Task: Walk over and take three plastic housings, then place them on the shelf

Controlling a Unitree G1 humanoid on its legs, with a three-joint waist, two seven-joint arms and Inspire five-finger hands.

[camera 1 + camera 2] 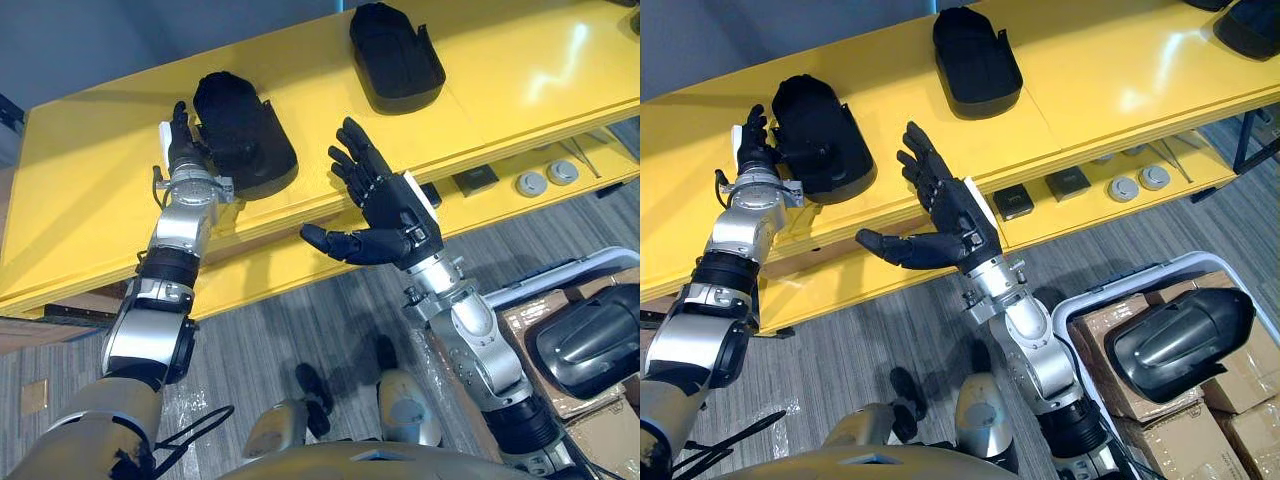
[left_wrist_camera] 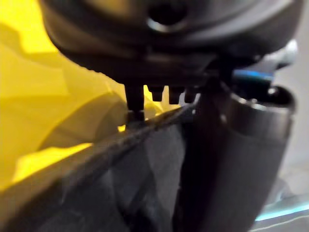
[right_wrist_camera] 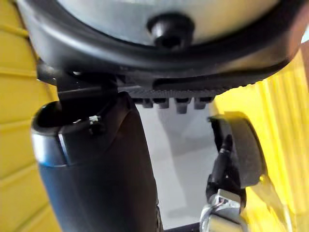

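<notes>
We see the yellow shelf (image 1: 90, 180) running across the top of the head views, from 9 to 2 o'clock. Two black housings lie on its top board. The left housing (image 1: 245, 135) is at 11 o'clock, near the front edge. The second housing (image 1: 395, 55) is at 12 to 1 o'clock, further back and well apart from the first.

The left hand (image 1: 185, 145) is up at 10 o'clock, w/ fingers straight and lying against the left housing's left side. It touches the housing but isn't clamped on it.

The right hand (image 1: 390, 215) hangs near centre, just in front of the shelf's front edge. Its palm faces left, the fingers are spread and the thumb points to 9 o'clock. It's released and carries nothing.

The third housing (image 1: 1175, 340) is at 4 o'clock, off the shelf. It rests on cardboard boxes (image 1: 1110, 335) inside a white-rimmed crate (image 1: 1068, 300) beside the right forearm.

The lower ledge (image 1: 300, 260) sits under the top board. At 2 o'clock on it are small black square blocks (image 1: 475, 180) and grey round discs (image 1: 531, 183). The right hand partly covers that ledge.

Another dark piece (image 1: 1250, 25) is cut off at the far 1 o'clock corner, and we can't tell what it is.

Grey carpet floor (image 1: 260, 340) lies below.
</notes>
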